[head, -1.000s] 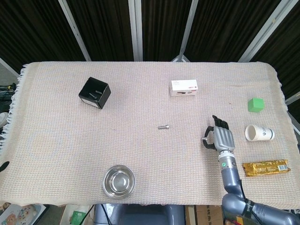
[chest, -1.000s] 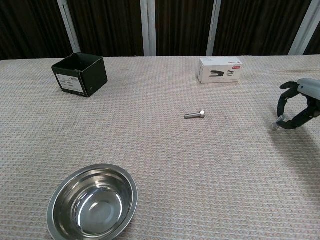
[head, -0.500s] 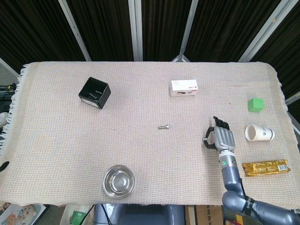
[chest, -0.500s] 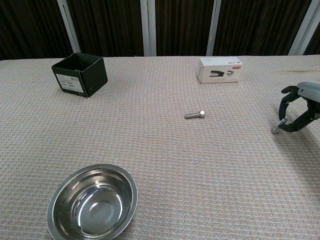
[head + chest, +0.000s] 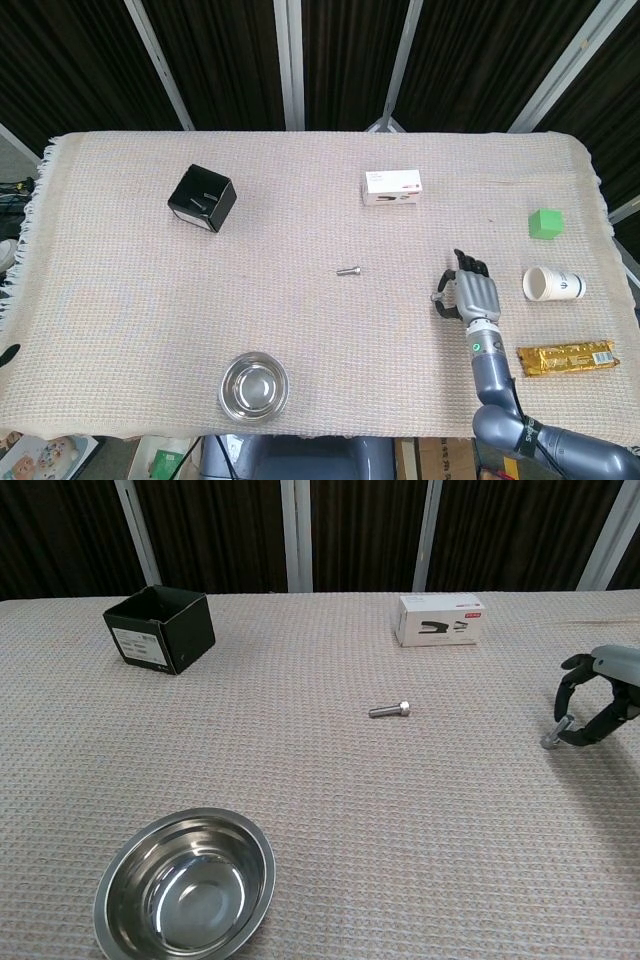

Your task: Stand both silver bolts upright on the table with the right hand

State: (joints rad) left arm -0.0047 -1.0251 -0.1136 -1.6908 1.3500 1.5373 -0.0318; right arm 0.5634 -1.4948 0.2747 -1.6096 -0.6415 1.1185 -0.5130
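Right hand [image 5: 600, 695] has its fingertips pinched on one silver bolt [image 5: 554, 734], tilted with its head on the woven tablecloth [image 5: 320, 810], while the other silver bolt [image 5: 389, 710] lies flat mid-table, well apart.

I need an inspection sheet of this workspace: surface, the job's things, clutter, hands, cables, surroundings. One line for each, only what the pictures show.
Surface: table under a beige woven cloth, fringed at the left edge.
Job's things: one silver bolt lies flat mid-table; a second silver bolt is tilted, head on the cloth, pinched by the right hand.
Clutter: black open box, white stapler box, steel bowl, green cube, tipped paper cup, gold-wrapped bar.
Hands: right hand holds the second bolt; left hand not in view.
Cables: thin black ones off the table's left edge and below its near edge.
Surroundings: dark curtains with pale metal struts behind.
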